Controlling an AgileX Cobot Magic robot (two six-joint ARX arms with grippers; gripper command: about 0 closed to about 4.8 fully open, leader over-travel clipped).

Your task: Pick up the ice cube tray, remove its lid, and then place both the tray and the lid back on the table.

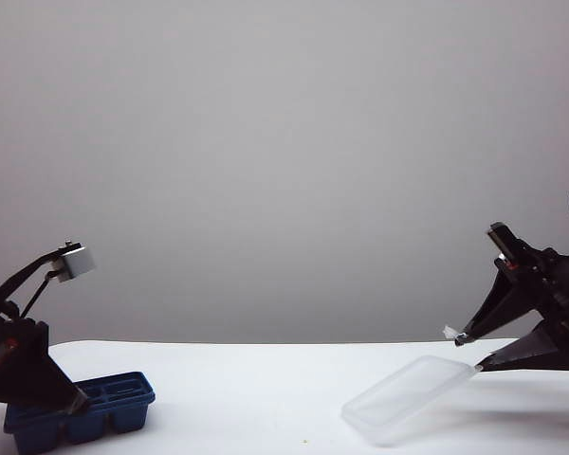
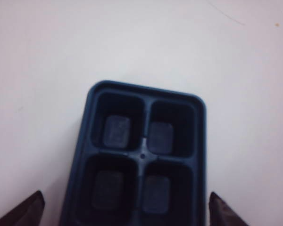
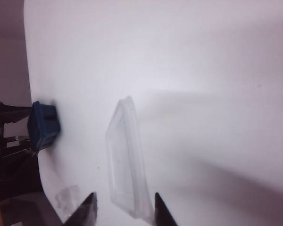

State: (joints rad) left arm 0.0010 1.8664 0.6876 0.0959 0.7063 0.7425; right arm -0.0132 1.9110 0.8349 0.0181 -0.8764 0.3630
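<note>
The dark blue ice cube tray (image 1: pixel 109 403) stands on the white table (image 1: pixel 266 379) at the left, without its lid. In the left wrist view the tray (image 2: pixel 141 155) shows several open compartments. My left gripper (image 2: pixel 126 209) is open and straddles it, a gap at each fingertip. In the exterior view this gripper (image 1: pixel 71 403) is low at the tray's near end. The frosted clear lid (image 1: pixel 408 398) is tilted at the right, its low end on the table, its high end at my right gripper (image 1: pixel 469 351). The lid (image 3: pixel 127 165) lies between the right gripper's (image 3: pixel 123 207) parted jaws, against one finger and apart from the other.
A plain grey wall stands behind the table. The left arm (image 3: pixel 9 150) shows dark beside the tray (image 3: pixel 43 125) in the right wrist view. White tabletop lies between the tray and the lid.
</note>
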